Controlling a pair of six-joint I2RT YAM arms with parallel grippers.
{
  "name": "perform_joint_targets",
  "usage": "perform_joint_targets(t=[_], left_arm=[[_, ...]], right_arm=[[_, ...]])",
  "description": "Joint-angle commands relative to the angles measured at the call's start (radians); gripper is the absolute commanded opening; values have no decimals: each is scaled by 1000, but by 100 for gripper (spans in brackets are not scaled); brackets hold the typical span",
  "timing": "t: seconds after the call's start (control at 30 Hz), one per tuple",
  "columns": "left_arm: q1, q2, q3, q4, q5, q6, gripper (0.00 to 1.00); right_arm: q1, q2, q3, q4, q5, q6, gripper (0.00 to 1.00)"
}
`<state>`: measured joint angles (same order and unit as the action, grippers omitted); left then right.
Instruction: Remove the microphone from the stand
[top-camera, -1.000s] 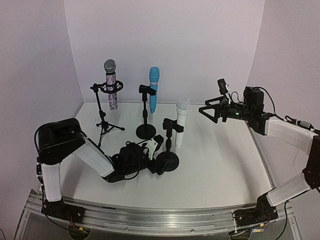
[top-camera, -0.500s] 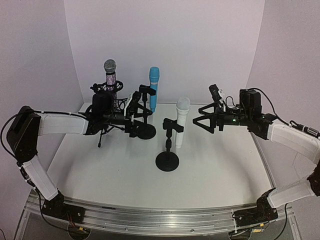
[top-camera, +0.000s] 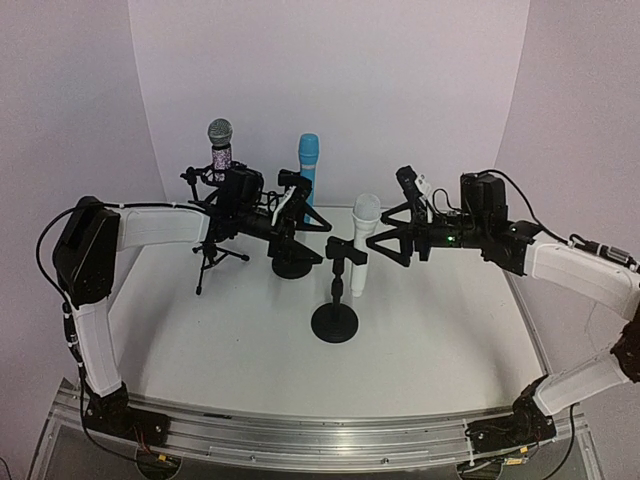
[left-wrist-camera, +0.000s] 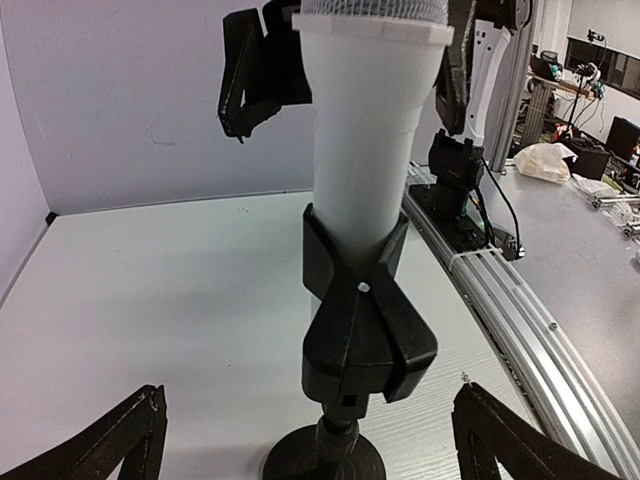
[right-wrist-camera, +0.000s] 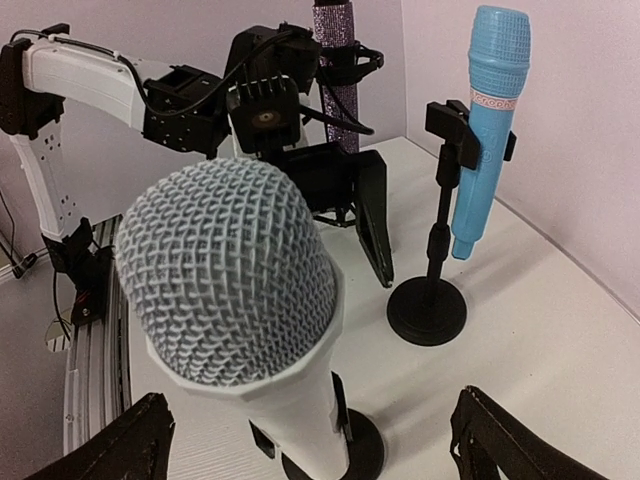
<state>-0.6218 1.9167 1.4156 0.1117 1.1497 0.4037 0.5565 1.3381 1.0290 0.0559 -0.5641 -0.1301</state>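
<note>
White plastic, upright, in the middle of the top view: this is the microphone that both arms face, so I judge it is the 1 to remove. It stands in the black clip of a short stand whose round base rests on the desk. Its long axis is nearly vertical, with the mesh head on top.

The right tool is just right of the head, at about the same height, and its fingers are spread wide. In the right wrist view the head is large, left of the centre of the frame, while the 2 fingers show only in the lower corners, not touching it.

The left tool is on the other side, left of the microphone and lower. It is also spread and holds nothing. In the left wrist view the clip is straight ahead in the centre, with the fingers far apart in the lower corners.

So the microphone lies between the 2 tools. The right 1 seems nearer to the free upper body. I think the next move calls for closing across the vertical axis above the clip, then pulling the microphone free. The left side is aligned more with the clip, perhaps to steady the stand.
</note>
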Motion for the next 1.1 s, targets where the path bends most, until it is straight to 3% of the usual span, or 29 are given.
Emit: perform_joint_targets(t=[0.0, 0.17, 0.47, 1.07], left_arm=[[-32, 13, 59, 11, -51, -34, 97], [-32, -5, 13, 108, -63, -79, 87], [-44, -8, 0, 86, -39, -59, 63], [-44, -21, -12, 86, 12, -17, 34]], right_arm=[[23, 37, 58, 27, 20, -22, 94], [33, 56, 69, 33, 19, -26, 92], [36, 77, 89, 45, 20, -24, 88], [42, 109, 112, 65, 8, -23, 82]])
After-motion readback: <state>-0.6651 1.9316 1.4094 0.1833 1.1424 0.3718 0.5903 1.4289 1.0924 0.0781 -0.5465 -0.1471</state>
